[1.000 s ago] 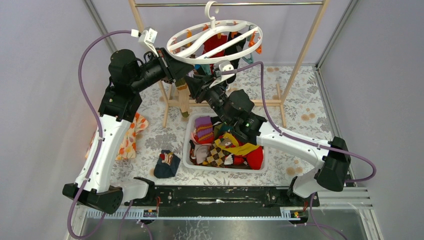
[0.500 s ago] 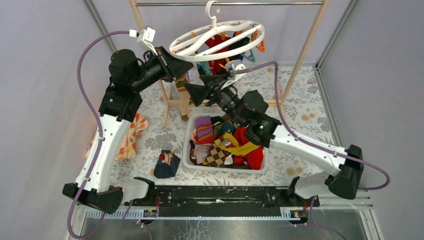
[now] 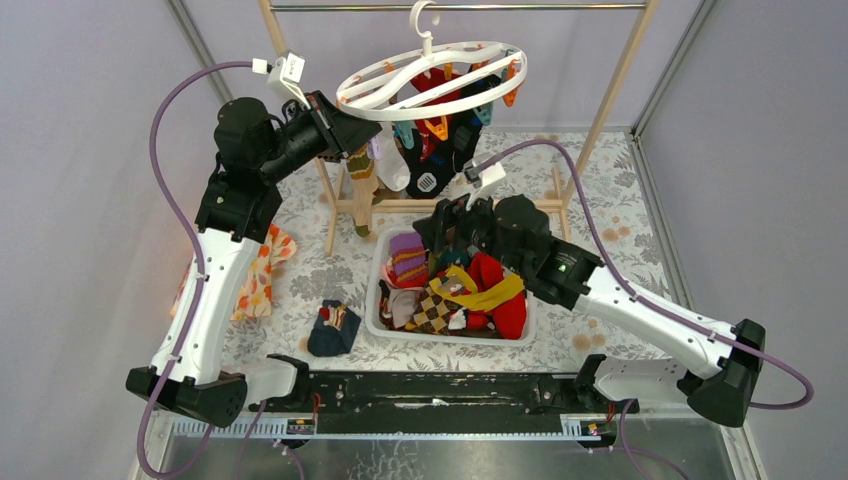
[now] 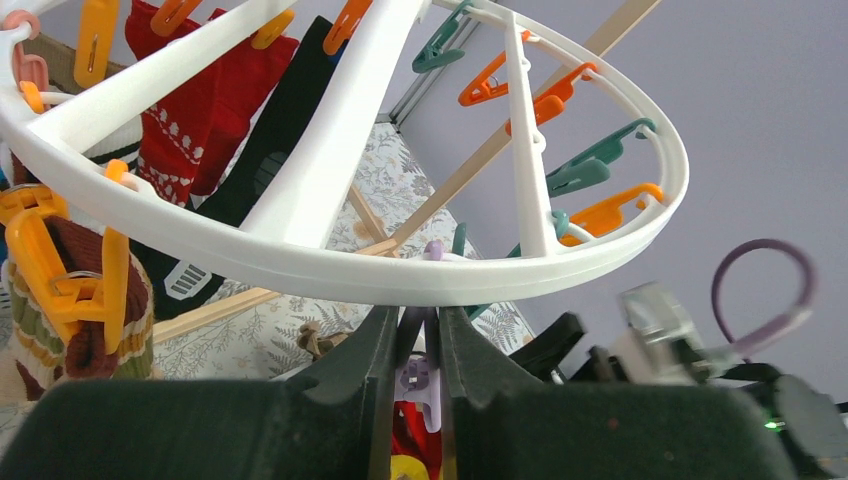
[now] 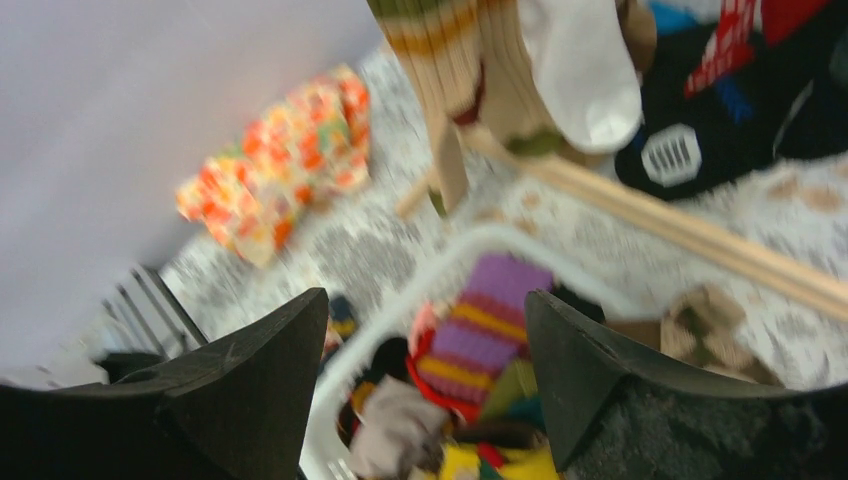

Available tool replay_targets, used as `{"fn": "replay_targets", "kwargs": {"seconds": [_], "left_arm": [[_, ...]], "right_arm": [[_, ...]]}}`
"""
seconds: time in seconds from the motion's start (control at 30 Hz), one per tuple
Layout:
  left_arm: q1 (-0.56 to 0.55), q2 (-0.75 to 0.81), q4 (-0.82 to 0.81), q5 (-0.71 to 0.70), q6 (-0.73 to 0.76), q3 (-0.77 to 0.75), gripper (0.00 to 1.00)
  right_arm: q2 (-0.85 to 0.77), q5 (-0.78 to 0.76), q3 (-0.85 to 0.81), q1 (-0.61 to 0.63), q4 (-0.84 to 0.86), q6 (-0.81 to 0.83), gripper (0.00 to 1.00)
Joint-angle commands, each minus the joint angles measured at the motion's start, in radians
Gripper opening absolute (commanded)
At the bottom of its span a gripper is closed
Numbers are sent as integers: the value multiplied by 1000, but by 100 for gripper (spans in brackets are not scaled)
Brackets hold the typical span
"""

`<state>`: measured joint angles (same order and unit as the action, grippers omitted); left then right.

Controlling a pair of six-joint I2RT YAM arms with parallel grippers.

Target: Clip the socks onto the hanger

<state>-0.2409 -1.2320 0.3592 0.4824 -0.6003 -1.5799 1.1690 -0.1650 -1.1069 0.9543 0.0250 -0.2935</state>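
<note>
- Hanging by its hook from the wooden rack (image 3: pixel 616 90) behind the tub (image 3: pixel 375 292), the hanger (image 4: pixel 330 270) sits tilted, its left side lower.
- Several socks (image 4: pixel 190 110) are already on it. A red one and a black one dangle under the ring, and a brown striped one (image 4: pixel 80 330) sits in an orange clip at the ring's left.
- Other orange and teal clips (image 4: pixel 590 170) on the side of the ring away from the left hand carry nothing.
- The tub stands on the patterned worktop (image 3: pixel 640 200) and is heaped with more socks. A purple striped one (image 3: pixel 407 258) lies at its far left, an argyle one (image 3: pixel 435 305) at its near middle, and yellow (image 3: pixel 490 292) and red ones on its right.
- One dark sock (image 3: pixel 333 328) lies loose on the worktop just left of the tub.
- The flowered cloth (image 3: pixel 262 275) lies further left of the tub, well apart from it.
- The left hand (image 4: pixel 420 318) is raised behind and left of the tub, its tips right under the hanger's near rim.
- Its fingers (image 4: pixel 375 345) are drawn close together with a small pale lilac piece (image 4: pixel 418 378) showing in the narrow gap. It is clenched on that lilac clip.
- The right hand (image 5: pixel 425 300) hovers over the far part of the tub, released, with its fingers spread wide and nothing between them.
</note>
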Motion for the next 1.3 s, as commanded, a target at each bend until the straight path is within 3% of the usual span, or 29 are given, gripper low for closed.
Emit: {"fn": "replay_targets", "kwargs": {"seconds": [0.0, 0.37, 0.53, 0.67, 0.8, 1.27], "left_arm": [[11, 5, -1, -18, 27, -9, 0], [12, -6, 20, 7, 46, -10, 0], [11, -5, 18, 12, 49, -5, 0], [11, 3, 18, 13, 65, 0, 0], [12, 3, 18, 11, 72, -3, 0], [11, 14, 13, 21, 84, 5, 0]], "right_arm": [[43, 2, 34, -5, -222, -8, 78], [50, 98, 112, -3, -343, 34, 72], [94, 108, 96, -3, -336, 37, 46], [105, 82, 45, -6, -341, 49, 15], [93, 113, -23, -5, -358, 56, 0], [14, 188, -161, -5, -373, 22, 0]]}}
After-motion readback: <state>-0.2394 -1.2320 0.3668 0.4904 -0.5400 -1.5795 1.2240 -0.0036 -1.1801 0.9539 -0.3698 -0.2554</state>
